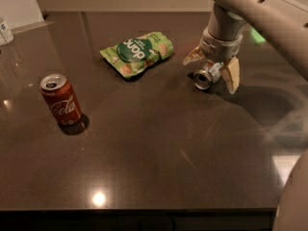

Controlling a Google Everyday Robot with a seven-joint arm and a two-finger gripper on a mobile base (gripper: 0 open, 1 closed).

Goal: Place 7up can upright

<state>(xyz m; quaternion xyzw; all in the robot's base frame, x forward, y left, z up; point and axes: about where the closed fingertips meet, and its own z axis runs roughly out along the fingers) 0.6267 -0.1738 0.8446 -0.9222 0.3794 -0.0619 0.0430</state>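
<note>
The 7up can [206, 76] lies on its side on the dark table [154, 143], right of centre, its silver end facing the camera. My gripper [212, 67] hangs straight over it with its fingers spread wide, one tan fingertip [193, 57] to the can's left and the other [233, 75] to its right. The fingers straddle the can without closing on it. The can's lettering is mostly hidden by the gripper.
A red Coca-Cola can [60, 99] stands upright at the left. A green snack pouch [137, 53] lies flat behind the middle, left of the gripper. A white container [5, 31] stands at the far left edge. The table's front edge runs along the bottom.
</note>
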